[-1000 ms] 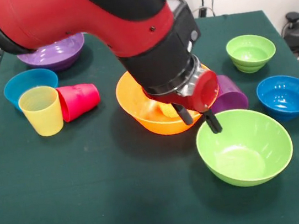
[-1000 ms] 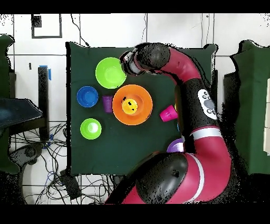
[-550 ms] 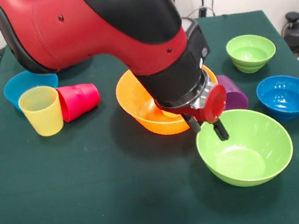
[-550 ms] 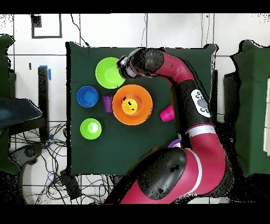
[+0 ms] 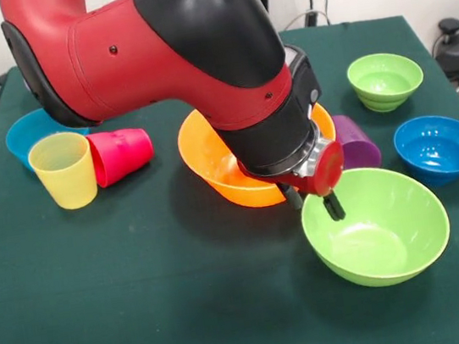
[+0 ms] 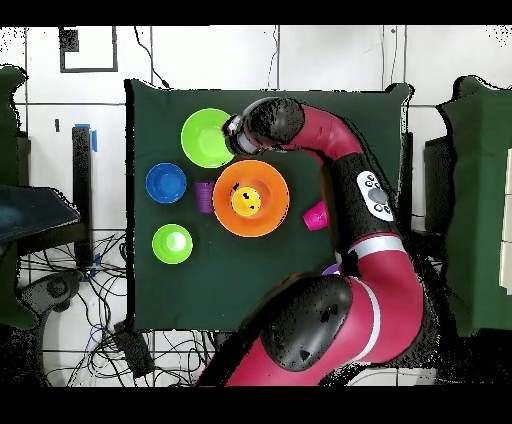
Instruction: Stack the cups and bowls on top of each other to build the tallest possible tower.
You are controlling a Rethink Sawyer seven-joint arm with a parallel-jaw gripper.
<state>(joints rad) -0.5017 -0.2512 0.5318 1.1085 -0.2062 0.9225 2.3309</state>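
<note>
Orange bowl (image 5: 211, 162) sits mid-table with a yellow-orange cup (image 6: 245, 200) inside it. Just beside it lies the large lime green bowl (image 5: 392, 235), and the gripper (image 5: 313, 205) straddles that bowl's rim, fingers wide apart, one either side. Purple cup (image 5: 356, 144) lies tipped against the orange bowl; pink cup (image 5: 122, 154) lies well off.

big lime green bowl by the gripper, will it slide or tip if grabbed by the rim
The large lime green bowl looks glossy, so it may slip. Its wide mouth over a narrower base suggests a one-sided rim grip by the gripper could tilt it. Probably light, stiff plastic.
</note>
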